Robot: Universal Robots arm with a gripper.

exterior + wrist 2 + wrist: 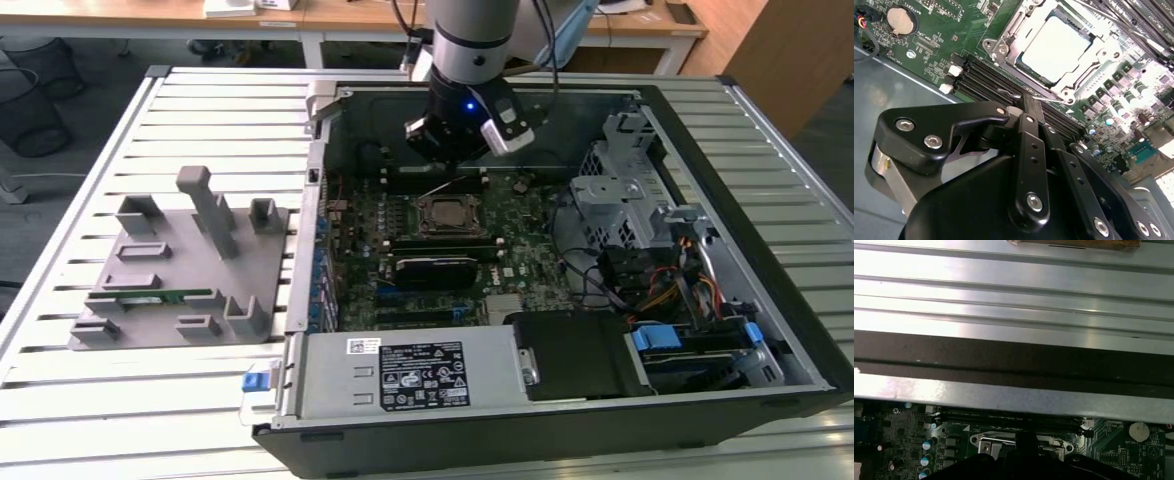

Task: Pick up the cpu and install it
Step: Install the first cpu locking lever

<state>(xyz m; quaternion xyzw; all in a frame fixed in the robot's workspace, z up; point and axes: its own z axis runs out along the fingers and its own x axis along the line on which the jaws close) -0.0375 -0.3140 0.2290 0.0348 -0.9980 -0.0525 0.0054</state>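
Sitting in its socket (449, 217) near the middle of the motherboard (507, 260), the cpu (1055, 49) shows a bright silver top, framed by the metal socket bracket. Just beyond it, toward the far wall of the computer case (561, 420), hangs the gripper (447, 158) — jaws pressed together, holding nothing — above the memory slots (979, 82).

A robotics lab or workshop: an open black desktop computer case (561, 420) lies on a ribbed metal workbench (200, 110), wooden desks (360, 15) at twelve o'clock.
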